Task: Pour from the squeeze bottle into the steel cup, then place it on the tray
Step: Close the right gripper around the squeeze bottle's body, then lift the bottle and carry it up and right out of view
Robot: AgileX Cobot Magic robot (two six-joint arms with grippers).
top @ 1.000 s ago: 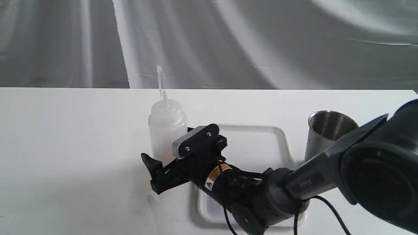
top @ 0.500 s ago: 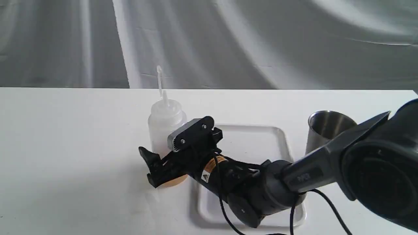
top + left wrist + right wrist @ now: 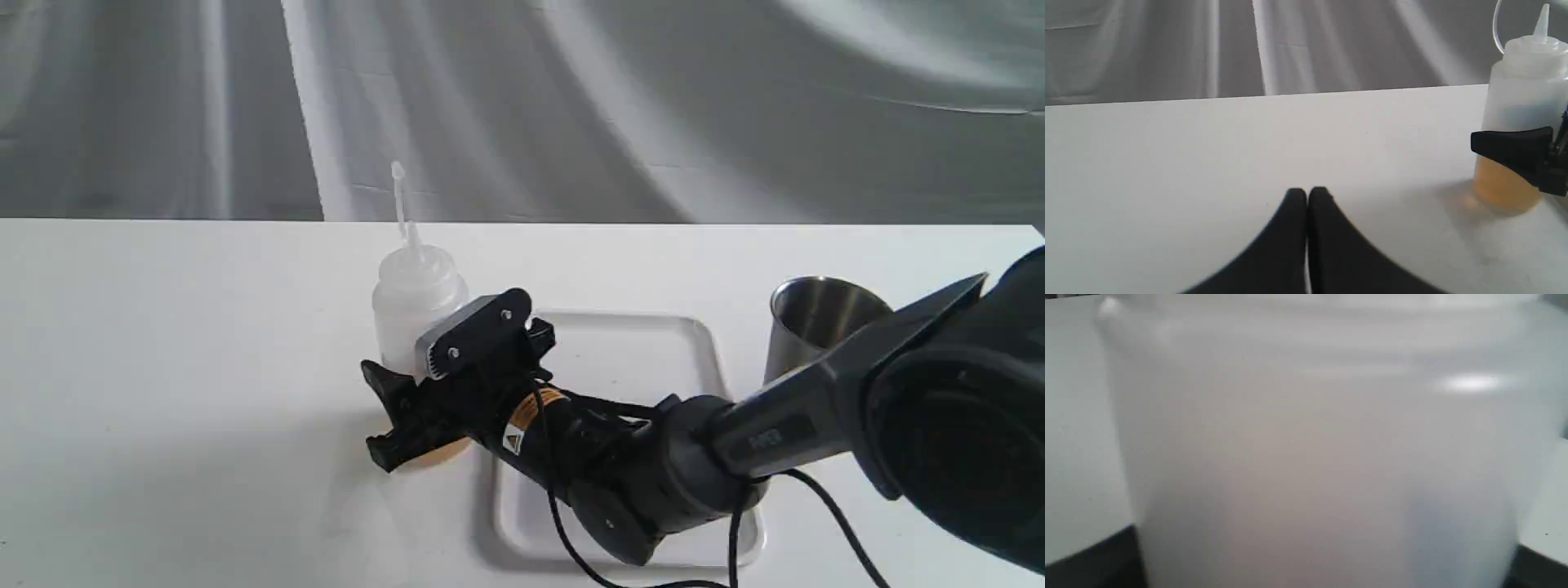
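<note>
Black casing and loose cable crowd the near right corner of the tabletop [image 3: 163,343], where the right arm [image 3: 816,425] lies low and slants in toward the middle. Over on the other side, the left end effector [image 3: 1307,192] has its fingers pressed together on nothing, above bare surface. I'd guess it is parked there just to keep out of the way.

Under the arm lies the white tray [image 3: 645,351], close to the near edge, and nothing stands on what I can see of it. Just off its side toward the left edge stands the squeeze bottle [image 3: 416,302], upright on the tabletop and not on the tray. The right end effector [image 3: 397,371] is closed around the bottle's body about halfway up. One finger lies across the near wall and touches it, and the other is hidden behind. How hard it squeezes I can't tell. A hold that low leaves the nozzle [image 3: 415,238] free for tipping, which looks deliberate to me.

The bottle is cloudy white plastic, soft-looking, with amber liquid [image 3: 1502,188] only in its lower part. Its pointed nozzle is uncapped, and the thin cap strap [image 3: 399,196] stands straight up above it.

Farther back, toward the right edge, the steel cup [image 3: 804,335] stands upright beside the tray, its mouth open and dark inside. With the tray lying between bottle and cup, the carry should be short. Beyond the far edge hangs a grey cloth backdrop [image 3: 571,106].
</note>
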